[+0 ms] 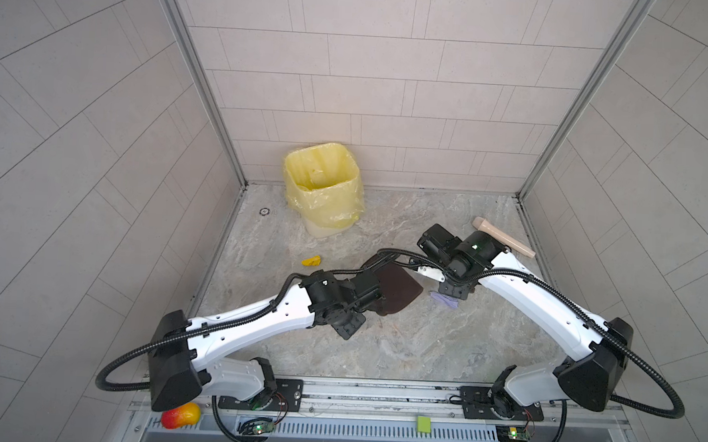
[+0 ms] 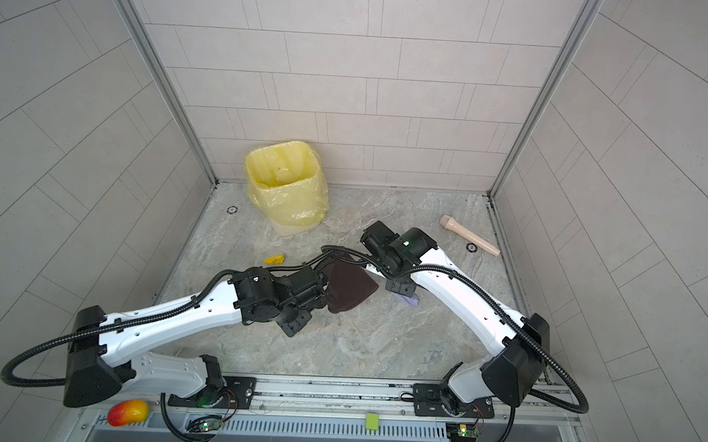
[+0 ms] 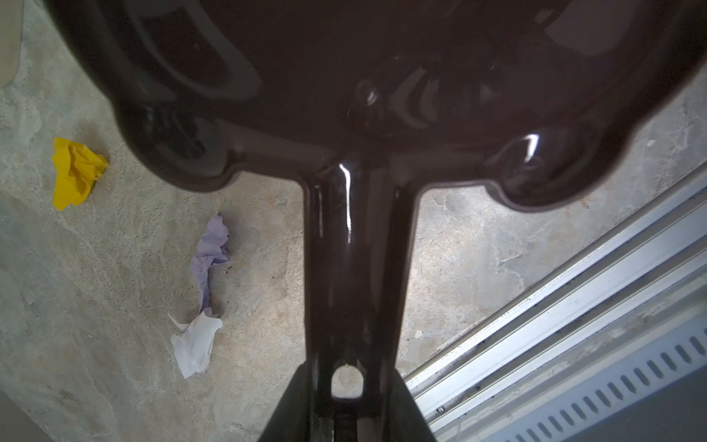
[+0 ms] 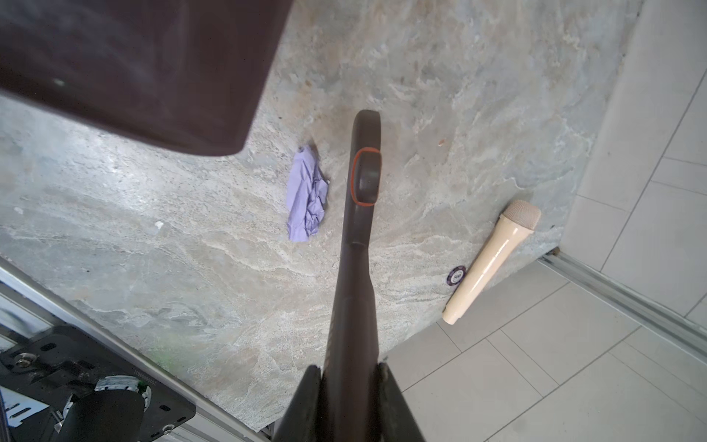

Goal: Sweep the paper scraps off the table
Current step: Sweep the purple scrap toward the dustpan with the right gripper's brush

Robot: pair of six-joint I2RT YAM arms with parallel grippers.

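Observation:
My left gripper [image 3: 346,379] is shut on the handle of a dark brown dustpan [image 1: 396,288], whose pan [image 3: 363,76] hangs over the middle of the table [image 1: 379,348]. The right gripper [image 4: 350,367] is shut on a dark brush handle [image 4: 363,183] with an orange ring; the brush head is hidden. Paper scraps lie loose on the table: a lilac one [image 1: 444,299] [image 4: 308,195] right beside the brush handle, a yellow one [image 1: 311,261] [image 3: 76,172] left of the dustpan, and in the left wrist view a lilac strip [image 3: 212,252] touching a white one [image 3: 195,344].
A bin with a yellow liner [image 1: 323,187] stands at the back left. A beige toy microphone [image 1: 503,237] and a small purple chip [image 4: 456,274] lie by the right wall. On the front rail sit a red-yellow mango toy [image 1: 182,416] and a green square [image 1: 423,424].

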